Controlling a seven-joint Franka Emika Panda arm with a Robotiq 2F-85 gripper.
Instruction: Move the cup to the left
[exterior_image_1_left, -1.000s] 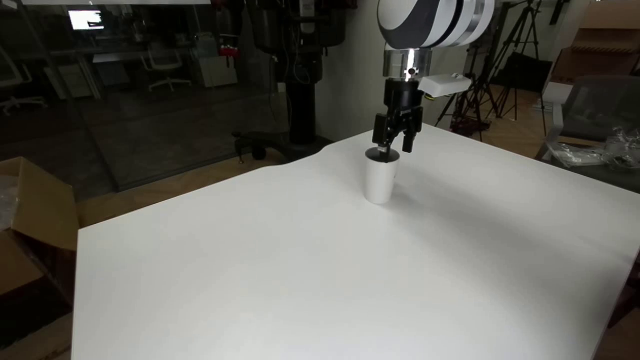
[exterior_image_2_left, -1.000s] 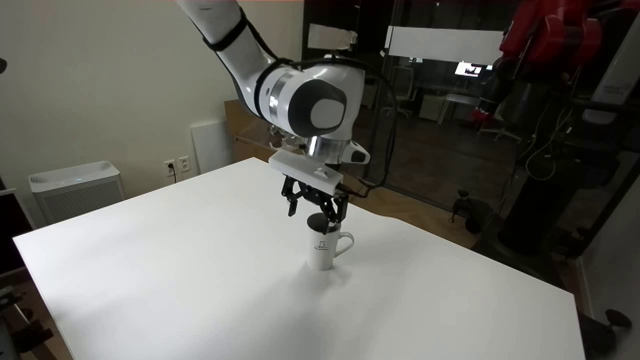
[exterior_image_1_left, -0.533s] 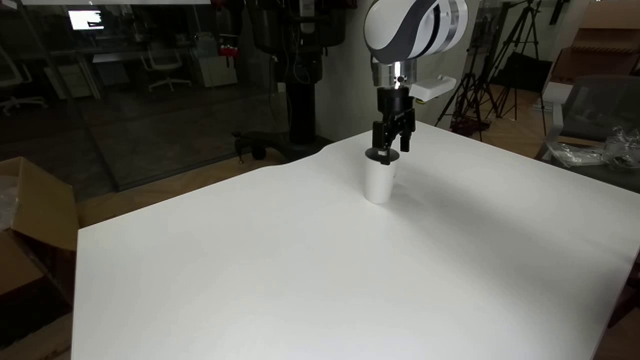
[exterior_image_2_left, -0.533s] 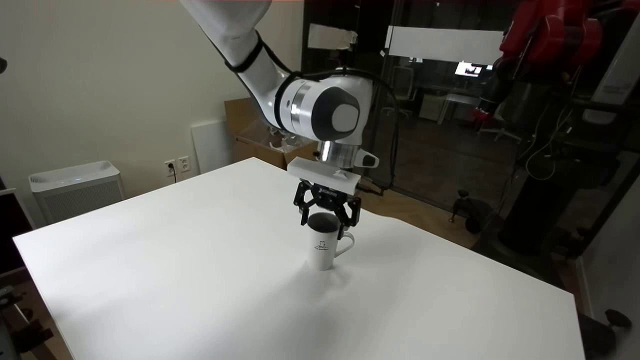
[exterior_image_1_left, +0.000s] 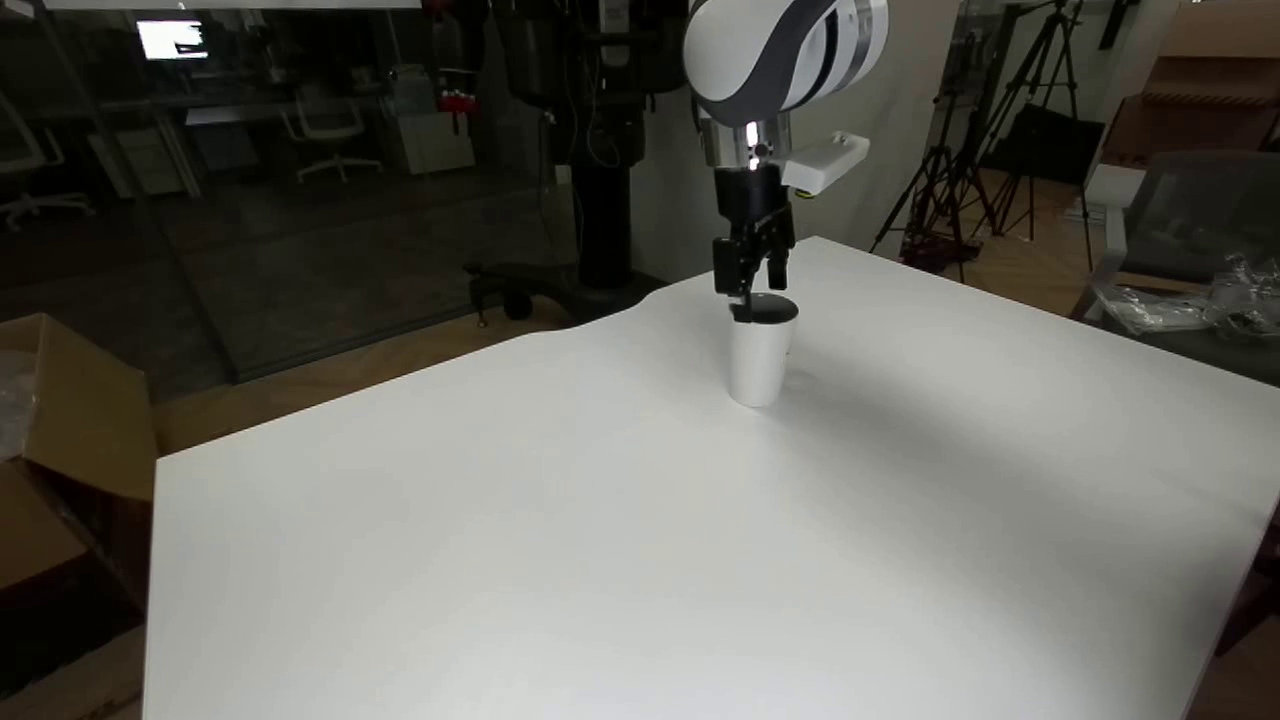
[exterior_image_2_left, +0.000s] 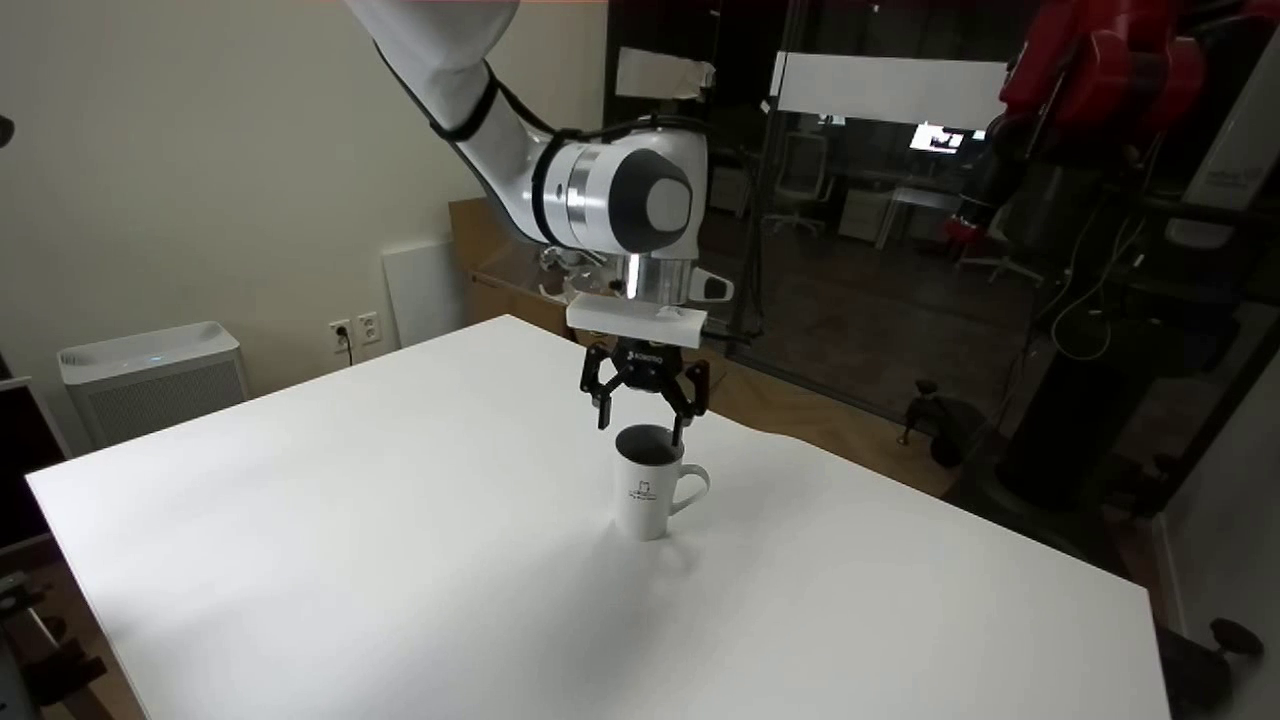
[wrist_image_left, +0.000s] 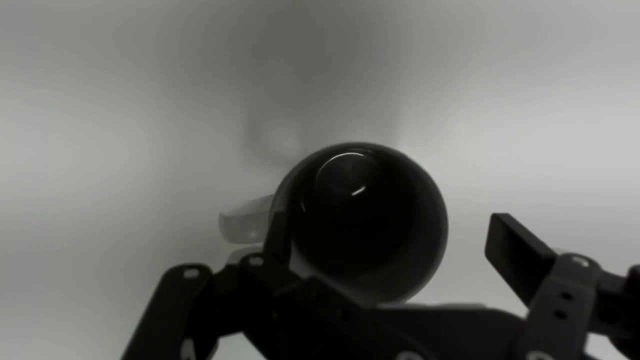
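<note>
The white cup (exterior_image_1_left: 758, 365) stands upright on the white table; its dark inside, a handle and a small dark print show in an exterior view (exterior_image_2_left: 642, 505). My black gripper (exterior_image_2_left: 640, 433) is open just above the cup, pointing down, with nothing held; it also shows in an exterior view (exterior_image_1_left: 760, 301). In the wrist view the open fingers (wrist_image_left: 390, 220) lie either side of the cup (wrist_image_left: 360, 250). One finger overlaps the rim on the handle side; the other is apart from the rim, over the table. I cannot tell whether the first finger touches the rim.
The white table (exterior_image_1_left: 500, 520) has its back edge close behind the cup. An open cardboard box (exterior_image_1_left: 85, 410) stands on the floor beside it. A dark robot stand (exterior_image_1_left: 600, 220) and a red robot arm (exterior_image_2_left: 1100, 80) stand beyond the table. A white appliance (exterior_image_2_left: 155, 375) is by the wall.
My gripper has turned and shifted sideways over the cup, and has lowered slightly in the last half second. It stays open. The cup has not visibly moved.
</note>
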